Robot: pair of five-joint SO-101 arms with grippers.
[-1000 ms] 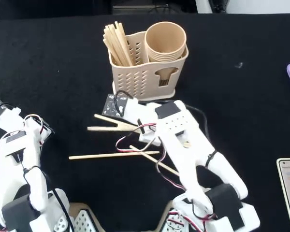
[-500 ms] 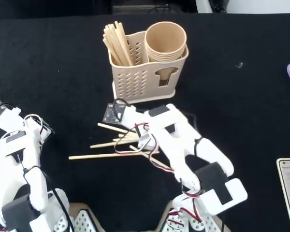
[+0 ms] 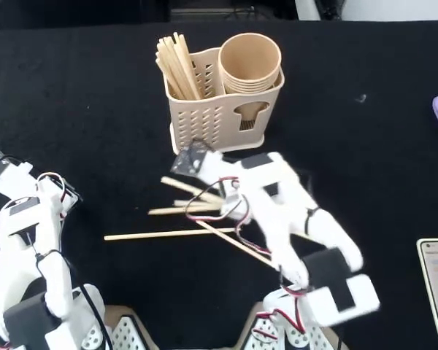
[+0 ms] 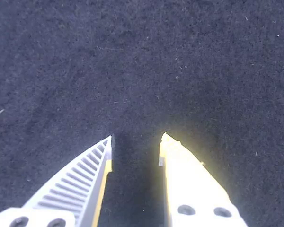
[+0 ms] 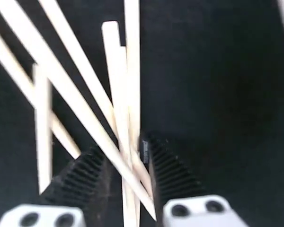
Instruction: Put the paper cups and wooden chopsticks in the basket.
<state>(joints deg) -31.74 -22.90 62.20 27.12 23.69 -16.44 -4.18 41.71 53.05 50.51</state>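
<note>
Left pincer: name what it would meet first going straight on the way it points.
The left pincer, open, points at the black table cloth; it would likely meet that cloth first, nothing else lying in its line. How far off is unclear.

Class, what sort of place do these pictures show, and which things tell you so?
Probably a robot-training tabletop: a white left arm and right arm at a black-clothed table, a slotted basket of paper cups, and loose chopsticks lying nearby.

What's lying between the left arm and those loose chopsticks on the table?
Nothing: in the high view just bare black table separates the left arm from the loose chopsticks.
</note>
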